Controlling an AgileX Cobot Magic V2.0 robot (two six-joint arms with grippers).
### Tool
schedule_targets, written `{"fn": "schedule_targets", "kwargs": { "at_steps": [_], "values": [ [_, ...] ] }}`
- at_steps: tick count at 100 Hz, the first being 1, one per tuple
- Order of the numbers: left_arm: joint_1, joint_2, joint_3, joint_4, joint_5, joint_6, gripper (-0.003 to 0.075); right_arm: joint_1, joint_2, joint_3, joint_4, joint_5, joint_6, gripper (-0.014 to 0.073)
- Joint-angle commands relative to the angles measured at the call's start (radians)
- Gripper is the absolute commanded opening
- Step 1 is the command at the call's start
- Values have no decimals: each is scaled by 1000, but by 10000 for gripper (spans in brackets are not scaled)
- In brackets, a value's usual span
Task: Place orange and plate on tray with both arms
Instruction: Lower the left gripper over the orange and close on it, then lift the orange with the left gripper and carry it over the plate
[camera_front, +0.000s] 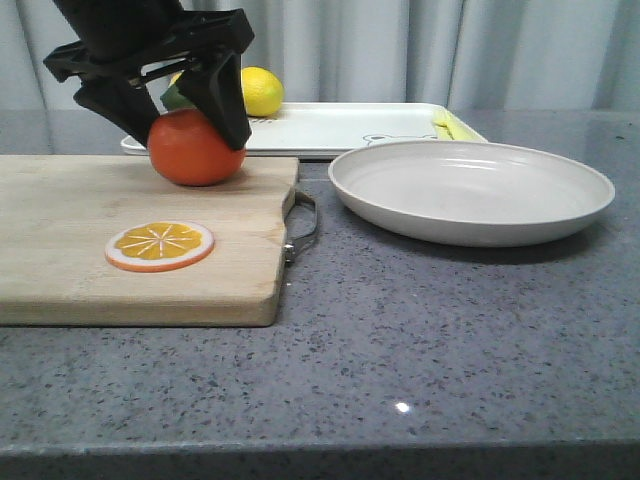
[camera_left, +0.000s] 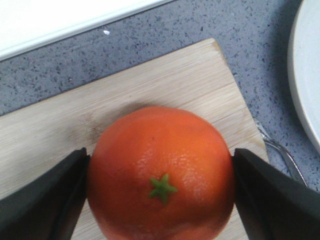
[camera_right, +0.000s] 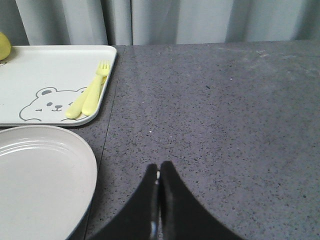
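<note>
- the left gripper (camera_front: 190, 125) is clamping the orange (camera_front: 195, 148) from both sides, its fingers (camera_left: 47, 200) pressing against the skin, with the fruit sitting at the far edge of the cutting board (camera_front: 140, 260).
- an orange slice (camera_front: 160, 245) is lying nearer on the same board.
- the tray (camera_front: 340, 125) is waiting behind the board, carrying a lemon (camera_front: 262, 90) and a yellow fork (camera_right: 95, 90).
- the plate (camera_front: 470, 188) is resting on the counter, just in front of the tray, untouched.
- the right gripper (camera_right: 159, 200) is hovering beside the plate with its fingers pressed together, holding nothing.
- judging by this, neither item is on the tray yet; the orange looks ready to lift, and the plate is left to do.
</note>
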Motion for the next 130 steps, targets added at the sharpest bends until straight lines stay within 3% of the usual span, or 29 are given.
{"fn": "schedule_targets", "kwargs": {
  "at_steps": [1,19,74,109,119,130],
  "values": [
    [-10,-43,-33,-32,-28,0,362,-3,2,-39,-11,-77,-2,-59],
    [-43,-43,-72,-58,-23,35,328,-3,2,-39,-11,-77,-2,-59],
    [-330,158,-381,-56,-74,50,328,-3,2,-39,-11,-45,-2,-59],
    [-354,218,-414,-52,-40,50,328,-3,2,-39,-11,-45,-2,-59],
    [-354,224,-414,-54,-39,50,360,-3,2,-39,-11,-45,-2,-59],
    [-354,224,-414,-54,-41,50,462,-3,2,-39,-11,-45,-2,-59]
  ]
}}
